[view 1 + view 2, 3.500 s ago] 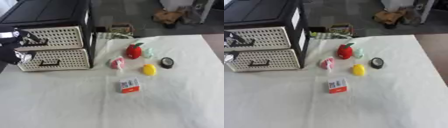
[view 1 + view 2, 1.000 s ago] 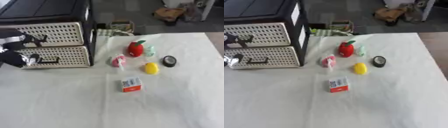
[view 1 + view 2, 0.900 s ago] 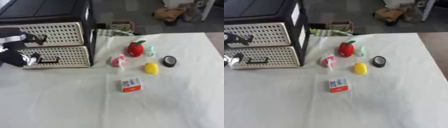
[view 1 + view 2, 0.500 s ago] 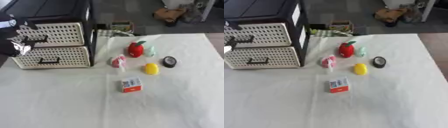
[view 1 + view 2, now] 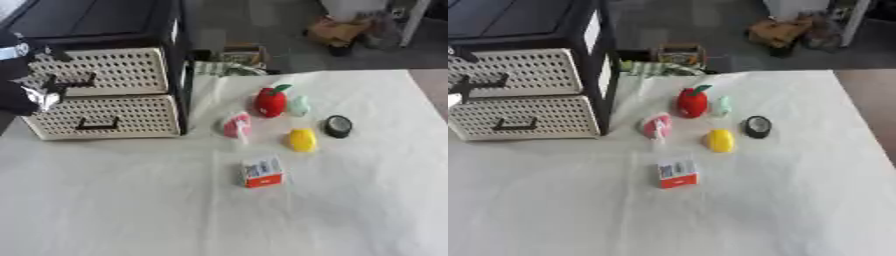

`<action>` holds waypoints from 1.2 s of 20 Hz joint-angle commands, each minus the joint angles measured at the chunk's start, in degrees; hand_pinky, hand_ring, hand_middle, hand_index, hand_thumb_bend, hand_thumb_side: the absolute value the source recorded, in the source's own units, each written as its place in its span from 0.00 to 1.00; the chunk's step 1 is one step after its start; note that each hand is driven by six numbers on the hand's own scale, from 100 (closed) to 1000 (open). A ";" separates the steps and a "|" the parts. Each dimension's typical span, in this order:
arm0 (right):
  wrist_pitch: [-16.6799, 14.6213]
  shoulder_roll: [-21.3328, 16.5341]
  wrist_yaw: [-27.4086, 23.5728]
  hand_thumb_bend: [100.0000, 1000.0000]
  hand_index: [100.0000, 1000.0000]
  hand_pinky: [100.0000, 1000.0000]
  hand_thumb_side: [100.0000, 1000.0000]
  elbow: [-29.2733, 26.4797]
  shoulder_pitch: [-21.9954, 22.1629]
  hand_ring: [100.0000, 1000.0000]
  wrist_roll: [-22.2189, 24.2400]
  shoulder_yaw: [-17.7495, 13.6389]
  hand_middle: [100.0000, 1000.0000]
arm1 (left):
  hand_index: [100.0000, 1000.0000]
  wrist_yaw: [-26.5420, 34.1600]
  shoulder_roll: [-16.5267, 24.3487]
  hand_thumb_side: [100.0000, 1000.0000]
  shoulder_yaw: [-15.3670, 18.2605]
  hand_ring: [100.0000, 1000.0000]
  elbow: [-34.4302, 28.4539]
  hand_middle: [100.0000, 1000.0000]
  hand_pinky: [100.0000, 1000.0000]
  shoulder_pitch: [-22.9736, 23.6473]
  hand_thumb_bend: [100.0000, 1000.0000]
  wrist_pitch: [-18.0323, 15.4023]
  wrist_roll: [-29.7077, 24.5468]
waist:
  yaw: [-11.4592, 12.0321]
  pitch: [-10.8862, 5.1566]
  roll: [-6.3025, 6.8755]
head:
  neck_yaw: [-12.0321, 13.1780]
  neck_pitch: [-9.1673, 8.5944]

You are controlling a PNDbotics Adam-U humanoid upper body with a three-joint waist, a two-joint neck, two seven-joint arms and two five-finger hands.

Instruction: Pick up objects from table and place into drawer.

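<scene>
- The counter [image 5: 350, 210] is covered by a white cloth with faint creases, and its near half is bare.
- Beyond the far edge a grey floor is seen, with a brown heap [image 5: 337, 32] and a white leg of furniture [image 5: 413, 22] at the upper right.
- A small box of mixed things [image 5: 236, 52] is set on the floor just behind the counter.
- A black cabinet [image 5: 105, 20] is placed at the counter's far left, fitted with two cream perforated drawers, one above the other.
- The upper drawer [image 5: 109, 70] and the lower drawer [image 5: 109, 115] each carry a dark handle; whether either is pulled out cannot be told.
- The left hand [image 5: 31, 82], black and silver, is held at the left edge in front of the upper drawer's handle; whether its fingers are curled or straight cannot be told.
- The right hand is seen in neither view.
- The objects are gathered right of the cabinet, well apart from the hand.
- A red apple-shaped toy [image 5: 270, 100] with a green leaf is stood farthest back, and a pale green item [image 5: 299, 106] is set just beside it.
- A pink and white item [image 5: 237, 125] lies nearest the cabinet.
- A yellow item [image 5: 303, 140] and a black round item [image 5: 338, 126] lie to the right.
- A small white and red box [image 5: 262, 171] lies nearest the viewer, apart from the rest.
</scene>
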 commanded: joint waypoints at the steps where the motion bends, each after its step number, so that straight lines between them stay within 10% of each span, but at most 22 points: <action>1: 0.04 -0.80 -0.09 0.36 0.69 0.68 0.77 -0.96 -0.52 0.53 -0.03 -0.70 0.47 | 0.93 -0.60 0.79 0.34 0.12 0.00 0.50 0.00 0.00 -0.74 0.01 -0.18 -0.09 | -0.07 -0.97 -0.14 | 0.15 -0.92; 24: 0.13 -0.21 -0.15 0.36 0.69 0.69 0.76 -0.96 -0.69 0.53 0.38 -0.82 0.46 | 0.88 -8.09 -0.72 0.34 -1.75 0.00 3.21 0.00 0.00 -0.69 0.01 -1.38 0.18 | -0.20 -0.37 -0.18 | 0.41 -1.26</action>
